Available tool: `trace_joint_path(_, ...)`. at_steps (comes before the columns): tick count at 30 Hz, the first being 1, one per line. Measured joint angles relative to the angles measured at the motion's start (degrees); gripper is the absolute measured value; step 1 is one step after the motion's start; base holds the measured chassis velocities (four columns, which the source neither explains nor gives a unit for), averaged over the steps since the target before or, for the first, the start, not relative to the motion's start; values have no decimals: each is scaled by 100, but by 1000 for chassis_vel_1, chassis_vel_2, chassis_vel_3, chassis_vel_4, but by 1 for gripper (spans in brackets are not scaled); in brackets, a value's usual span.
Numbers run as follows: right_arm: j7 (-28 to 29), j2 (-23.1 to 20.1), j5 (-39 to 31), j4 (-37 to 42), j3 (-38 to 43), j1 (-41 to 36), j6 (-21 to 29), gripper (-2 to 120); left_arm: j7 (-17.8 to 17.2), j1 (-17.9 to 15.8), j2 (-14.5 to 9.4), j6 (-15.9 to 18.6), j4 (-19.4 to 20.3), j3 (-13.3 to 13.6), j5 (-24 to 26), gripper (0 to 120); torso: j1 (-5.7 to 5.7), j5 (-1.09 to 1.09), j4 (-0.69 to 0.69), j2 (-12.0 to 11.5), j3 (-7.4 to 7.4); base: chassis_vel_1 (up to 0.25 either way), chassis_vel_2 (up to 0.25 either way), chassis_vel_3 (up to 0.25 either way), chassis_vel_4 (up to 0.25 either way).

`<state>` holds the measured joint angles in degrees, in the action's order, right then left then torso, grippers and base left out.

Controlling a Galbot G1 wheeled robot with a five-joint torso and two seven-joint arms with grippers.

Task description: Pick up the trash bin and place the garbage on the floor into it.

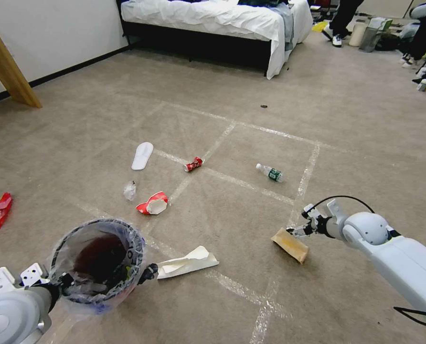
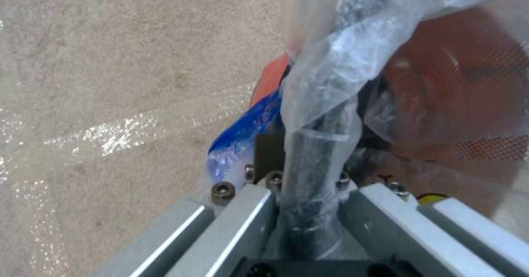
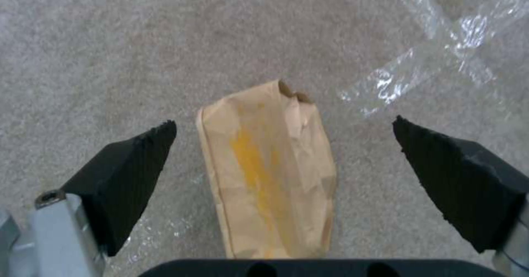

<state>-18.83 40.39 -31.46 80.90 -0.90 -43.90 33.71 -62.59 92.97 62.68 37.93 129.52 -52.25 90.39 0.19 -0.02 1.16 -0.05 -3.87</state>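
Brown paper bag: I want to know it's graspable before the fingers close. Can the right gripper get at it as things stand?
Probably yes. The right gripper is open, one of its fingers on each side of the bag, which lies flat on the floor with nothing over it.

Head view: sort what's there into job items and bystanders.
Job:
trash bin, held by left gripper
brown paper bag, under open right gripper
white paper
crushed cup
red can
bottle

Bystanders:
slipper
bed
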Motion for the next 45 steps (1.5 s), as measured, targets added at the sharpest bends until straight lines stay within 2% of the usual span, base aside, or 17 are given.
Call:
trace_joint_path(7,-70,212,114,-247,106,-204,-144,100,5,1,2,-2,-12,33,-26,0,0,1,1,0,0,0,0,0,0)
trace_joint_path(16,-85,512,225,-644,56,-96,-218,100,16,26,26,-7,-12,51,-69,0,0,0,0,0,0,0,0,0,0)
trace_joint_path(33,-248,810,399,-1475,-106,194,-534,100,15,-47,0,-28,-74,118,-97,0,0,1,0,0,0,0,0,0,0)
trace_joint_path(45,-246,950,449,-1787,-203,278,-571,100,13,-125,-11,-35,-131,175,-94,0,0,1,0,0,0,0,0,0,0)
